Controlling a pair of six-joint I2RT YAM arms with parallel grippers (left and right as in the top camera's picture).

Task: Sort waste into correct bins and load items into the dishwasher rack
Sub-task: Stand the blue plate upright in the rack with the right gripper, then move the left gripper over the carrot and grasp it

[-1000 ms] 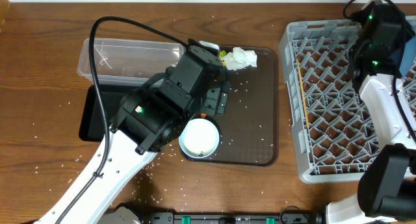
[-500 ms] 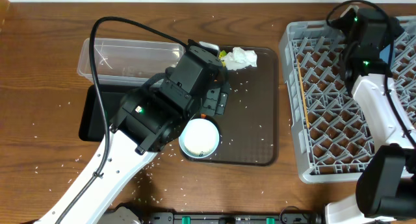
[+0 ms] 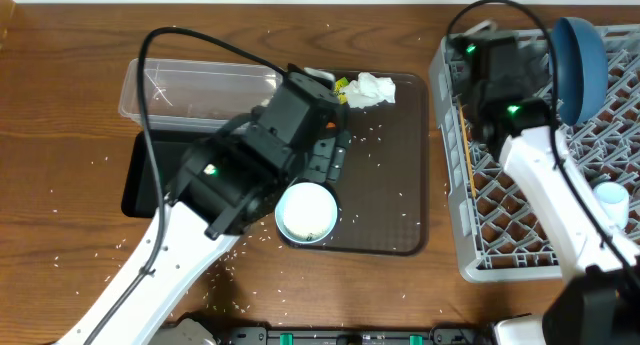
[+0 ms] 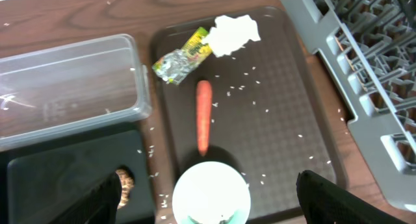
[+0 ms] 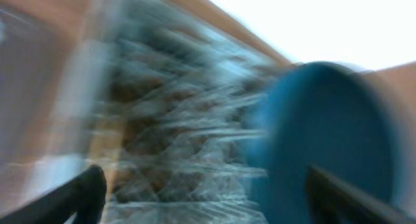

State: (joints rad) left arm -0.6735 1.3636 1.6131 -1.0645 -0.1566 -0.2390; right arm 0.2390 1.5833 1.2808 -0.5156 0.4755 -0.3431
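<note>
Left claw (image 4: 211, 180) hangs spread near the orange stick (image 4: 203, 117) at mid-frame; best pinch it mid-length, clear of the white bowl (image 4: 214, 201). Right claw (image 5: 205, 173), spread, faces the blue plate (image 5: 325, 133).

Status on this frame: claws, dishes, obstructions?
Left claw open, right claw open, both empty. Blue plate standing in rack. White bowl, carrot stick on brown tray. Nothing blocking.

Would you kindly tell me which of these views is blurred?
Right wrist: heavy motion blur, smearing the dark blue plate and grey rack. Left wrist: sharp, the orange stick and printed wrapper crisp. Overhead: mostly sharp.
</note>
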